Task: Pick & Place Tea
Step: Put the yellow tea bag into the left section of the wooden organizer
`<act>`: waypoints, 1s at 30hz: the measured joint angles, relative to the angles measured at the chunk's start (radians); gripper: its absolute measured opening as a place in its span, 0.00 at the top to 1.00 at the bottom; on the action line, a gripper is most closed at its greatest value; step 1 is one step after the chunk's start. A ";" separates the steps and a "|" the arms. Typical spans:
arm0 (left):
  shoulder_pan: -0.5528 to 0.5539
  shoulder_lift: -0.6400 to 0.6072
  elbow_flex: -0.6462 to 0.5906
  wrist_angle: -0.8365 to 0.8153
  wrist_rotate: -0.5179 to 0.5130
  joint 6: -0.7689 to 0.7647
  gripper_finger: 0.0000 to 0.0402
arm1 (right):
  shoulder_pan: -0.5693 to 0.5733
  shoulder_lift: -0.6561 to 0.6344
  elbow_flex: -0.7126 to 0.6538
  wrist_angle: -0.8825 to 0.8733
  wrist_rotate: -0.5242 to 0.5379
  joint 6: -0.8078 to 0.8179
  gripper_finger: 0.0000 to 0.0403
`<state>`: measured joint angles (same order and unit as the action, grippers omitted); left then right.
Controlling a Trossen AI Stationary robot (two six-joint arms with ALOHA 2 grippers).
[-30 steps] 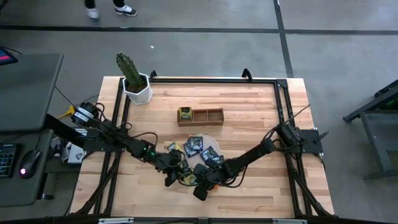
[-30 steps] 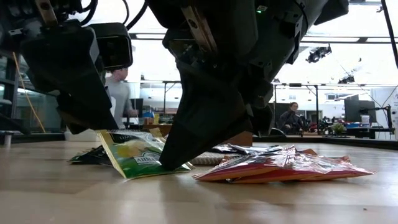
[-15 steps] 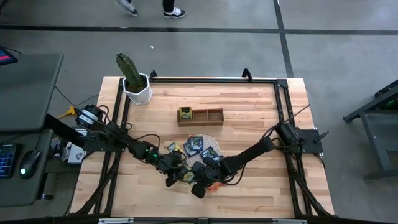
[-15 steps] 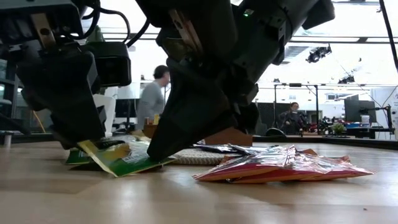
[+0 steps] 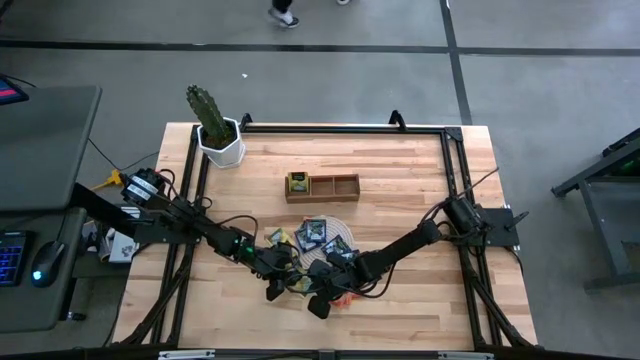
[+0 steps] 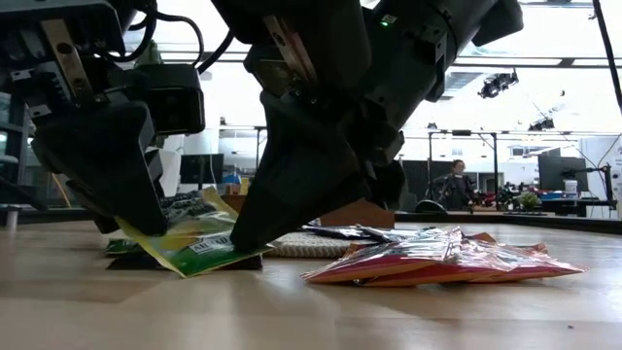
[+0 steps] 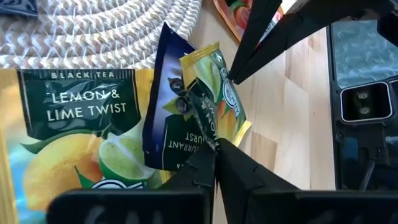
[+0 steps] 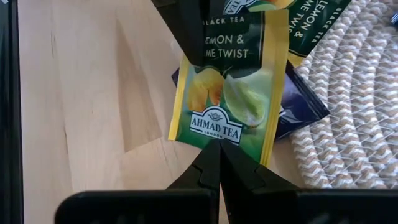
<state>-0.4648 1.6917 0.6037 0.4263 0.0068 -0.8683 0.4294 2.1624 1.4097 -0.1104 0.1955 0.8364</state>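
Left gripper (image 7: 214,152): fingers brought together, and as far as I can judge clamped on one edge of the yellow-green sachet (image 8: 227,93), the lemon and lime one, which lies tilted with that edge raised off the table (image 5: 400,165). The pinch looks thin and close to the margin of the paper.

Directly ahead of those fingertips, the right gripper (image 8: 217,149), also closed to a point, bears down on the opposite edge of the same sachet. Finding one: if I lift the left arm while the right tip presses, the paper is pulled two ways. It may tear, or slide out of so shallow a grip.

Immediately beside the pinch, touching the held sachet and partly under it, lies a dark blue sachet (image 7: 163,112). Finding two: I cannot tell whether its edge is caught between the fingers as well. If so, two sachets would rise together, and one would likely drop on the way.

Just beyond that is the round woven mat (image 7: 93,31), carrying further sachets; a dragged packet could snag on its rim or disturb that pile.

On the far side of the right gripper from the left, orange-red sachets (image 6: 437,261) lie loose on the wood, near enough for a sideways withdrawal to scatter them.

Well beyond the mat stands the wooden tray (image 5: 335,186). The two arms are crowded together, so a collision is the last risk I note.
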 joint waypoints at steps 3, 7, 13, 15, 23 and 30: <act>0.000 0.000 0.000 0.000 0.003 0.008 0.99 | 0.000 0.000 0.000 0.000 0.000 0.000 1.00; 0.000 -0.001 0.000 0.000 0.003 0.023 1.00 | 0.000 0.000 0.000 0.000 0.000 0.000 1.00; 0.000 -0.029 0.000 0.009 0.003 0.033 1.00 | 0.003 0.000 0.000 0.001 -0.010 0.016 1.00; 0.000 -0.041 0.000 0.013 -0.001 0.034 1.00 | 0.003 0.000 0.000 0.017 -0.022 0.015 1.00; 0.000 -0.042 0.000 0.013 -0.009 0.034 1.00 | 0.003 -0.004 0.000 0.068 -0.117 0.018 1.00; 0.000 -0.050 0.000 0.013 0.014 0.048 1.00 | 0.019 -0.055 0.001 0.047 -0.159 0.011 1.00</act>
<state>-0.4644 1.6412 0.6037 0.4398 0.0209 -0.8200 0.4482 2.1070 1.4105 -0.0632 0.0360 0.8477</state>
